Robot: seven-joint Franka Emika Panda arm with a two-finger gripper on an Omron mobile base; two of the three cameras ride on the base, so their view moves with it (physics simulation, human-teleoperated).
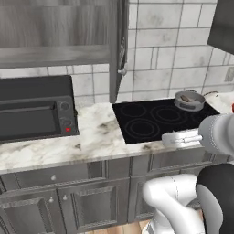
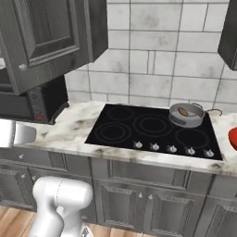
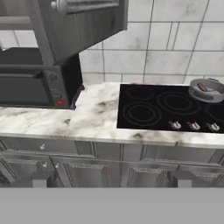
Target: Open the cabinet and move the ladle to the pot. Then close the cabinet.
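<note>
The cabinet (image 1: 55, 50) stands open. Its right door (image 2: 46, 37) is swung out over the counter, edge-on in the left base view (image 1: 119, 45), and its round silver knob (image 2: 21, 67) faces out. The small silver pot (image 2: 186, 114) sits on the back right burner. The ladle (image 2: 183, 111) rests in it, its brown bowl showing inside the rim (image 3: 202, 87). My gripper (image 3: 111, 181) hangs back from the counter's front edge, higher than the lower doors. It is open, its fingertips (image 3: 39, 179) wide apart with nothing between them.
A black microwave (image 1: 34, 112) sits on the marble counter (image 1: 96, 137) under the open cabinet. The black cooktop (image 2: 152, 127) has a row of knobs (image 2: 171, 148) along its front. A red object (image 2: 233, 136) pokes in at the far right. Another wall cabinet (image 1: 224, 23) hangs at the upper right.
</note>
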